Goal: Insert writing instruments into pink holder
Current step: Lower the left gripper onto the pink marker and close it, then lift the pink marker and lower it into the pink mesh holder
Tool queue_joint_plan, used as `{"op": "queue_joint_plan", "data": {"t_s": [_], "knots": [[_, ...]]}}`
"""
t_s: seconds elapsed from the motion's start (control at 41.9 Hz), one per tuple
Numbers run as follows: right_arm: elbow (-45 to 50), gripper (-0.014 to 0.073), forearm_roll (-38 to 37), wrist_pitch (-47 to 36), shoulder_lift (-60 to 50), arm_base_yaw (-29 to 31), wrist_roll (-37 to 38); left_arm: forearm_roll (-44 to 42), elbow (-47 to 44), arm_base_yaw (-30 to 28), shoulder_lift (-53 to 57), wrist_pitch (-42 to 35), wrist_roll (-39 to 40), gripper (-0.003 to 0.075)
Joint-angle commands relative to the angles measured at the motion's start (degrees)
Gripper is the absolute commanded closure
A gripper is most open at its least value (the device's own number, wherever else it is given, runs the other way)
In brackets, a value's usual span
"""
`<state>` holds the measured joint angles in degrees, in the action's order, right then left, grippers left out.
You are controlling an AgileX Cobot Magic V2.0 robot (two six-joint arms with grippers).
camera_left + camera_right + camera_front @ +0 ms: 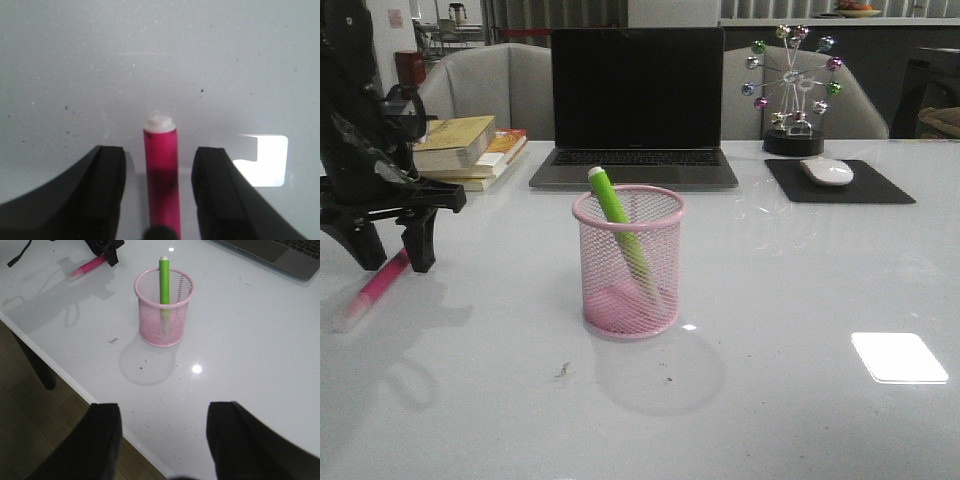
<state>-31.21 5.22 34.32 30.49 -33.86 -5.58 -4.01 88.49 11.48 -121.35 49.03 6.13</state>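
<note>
Tool (160, 195) straddles pink marker (161, 175) — holder (628, 262) holds green (620, 228).

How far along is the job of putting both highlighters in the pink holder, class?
Done: the green highlighter stands leaning inside the pink holder. In hand: the left gripper is down at the table with its jaws open on either side of the pink highlighter, which lies flat, not yet gripped. Left: close on it, lift it and drop it into the holder. The right gripper hangs open near the table edge, empty.

one marker (623, 232) in holder (628, 262), other marker (375, 290) lying left
</note>
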Motion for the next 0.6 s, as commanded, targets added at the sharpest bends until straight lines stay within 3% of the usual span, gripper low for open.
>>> {"op": "queue_joint_plan", "data": {"t_s": [0.0,0.191,0.381,0.572], "knots": [[-1.53,0.0105,-0.39,-3.91,0.04,0.27,-0.55,-0.54,1.84,-0.09,3.15,-0.63,0.65,0.0437],[-1.53,0.0105,-0.39,-3.91,0.04,0.27,-0.55,-0.79,1.84,-0.09,3.15,-0.24,0.65,0.063],[-1.53,0.0105,-0.39,-3.91,0.04,0.27,-0.55,-0.67,1.69,0.17,5.58,-1.9,0.65,0.0627],[-1.53,0.0105,-0.39,-3.91,0.04,0.27,-0.55,-0.15,-6.52,4.79,18.42,-15.77,0.65,0.0627]]}}
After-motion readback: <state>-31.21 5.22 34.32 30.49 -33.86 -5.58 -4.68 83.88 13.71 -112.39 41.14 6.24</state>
